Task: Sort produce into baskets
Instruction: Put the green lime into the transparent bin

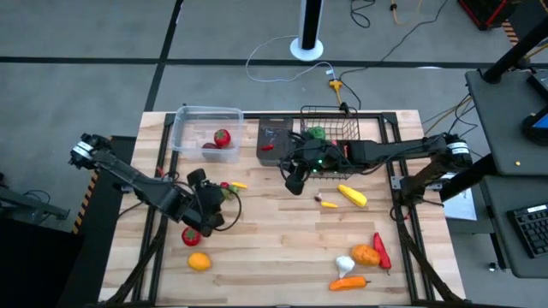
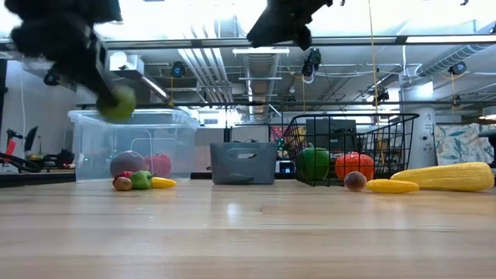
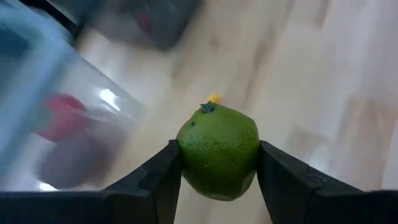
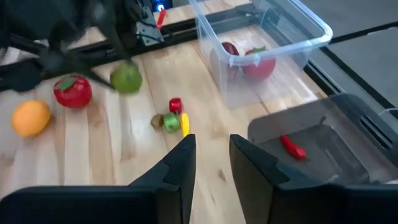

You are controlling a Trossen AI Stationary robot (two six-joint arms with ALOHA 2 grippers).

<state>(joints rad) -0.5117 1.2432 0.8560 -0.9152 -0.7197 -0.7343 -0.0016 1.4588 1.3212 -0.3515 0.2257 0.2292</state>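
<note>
My left gripper [image 1: 219,198] is shut on a green lime [image 3: 217,158] above the left half of the table. In the low view the lime [image 2: 118,103] hangs well above the wood. My right gripper [image 4: 211,152] hovers near the table's middle, in front of the dark bin [image 1: 274,142], narrowly open with nothing between its fingers. The clear tub [image 1: 184,137] holds red and dark fruit. The wire basket [image 1: 342,115] holds a green and a red-orange piece. A tomato [image 1: 190,236] and an orange [image 1: 199,261] lie near the left gripper. My left gripper pinches the lime by two opposite sides [image 3: 186,163] between its two fingers. The lime's stem end [image 3: 207,108] faces away from the wrist. The fingers slant downward from the table's left. The lime is lifted clear of the table.
A small cluster of produce [image 1: 233,185] lies just beyond the left gripper. A corn cob [image 1: 352,196] and a small yellow piece [image 1: 328,204] lie right of centre. Garlic [image 1: 344,264], an orange pepper [image 1: 366,254], a red chili [image 1: 381,251] and an orange chili [image 1: 349,282] lie near the front right.
</note>
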